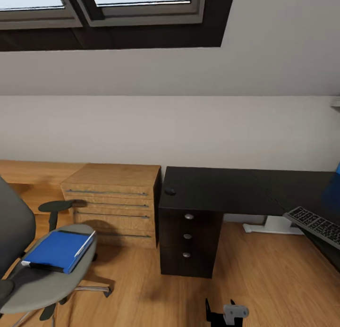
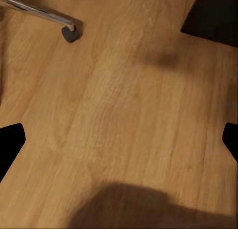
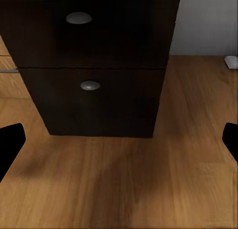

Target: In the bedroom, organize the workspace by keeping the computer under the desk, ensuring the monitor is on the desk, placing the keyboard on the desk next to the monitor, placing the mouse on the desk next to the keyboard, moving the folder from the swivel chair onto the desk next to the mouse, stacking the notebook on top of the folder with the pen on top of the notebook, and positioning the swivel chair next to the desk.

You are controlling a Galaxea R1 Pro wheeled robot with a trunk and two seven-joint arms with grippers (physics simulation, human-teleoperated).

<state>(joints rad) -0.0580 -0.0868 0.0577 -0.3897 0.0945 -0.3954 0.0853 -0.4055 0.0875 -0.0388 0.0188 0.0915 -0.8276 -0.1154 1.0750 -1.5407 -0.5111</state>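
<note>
Head view is showing the folder (image 1: 57, 251) lying on the swivel chair (image 1: 42, 275) at eight o'clock, the mouse (image 1: 170, 191) sitting on the desk (image 1: 212, 190); wrist views are showing the left gripper (image 2: 119, 140) and right gripper (image 3: 119, 140) gaping wide, empty, over floor (image 2: 124, 115).

The desk (image 1: 212, 188) at centre frame looks like smooth black board with a faint sheen, and its drawer unit (image 1: 187, 242) carries round, shiny metal knobs (image 3: 79, 18). At left centre, the chest (image 1: 113, 202) is light, matt grained wood with slim metal bar handles. The floor (image 1: 264, 280) across the bottom is warm wood plank with a soft gloss. At lower left, the swivel chair (image 1: 28, 275) has matt grey cloth, polished metal legs and a dark plastic caster (image 2: 70, 34). The folder (image 1: 59, 250) there is smooth blue plastic.
</note>
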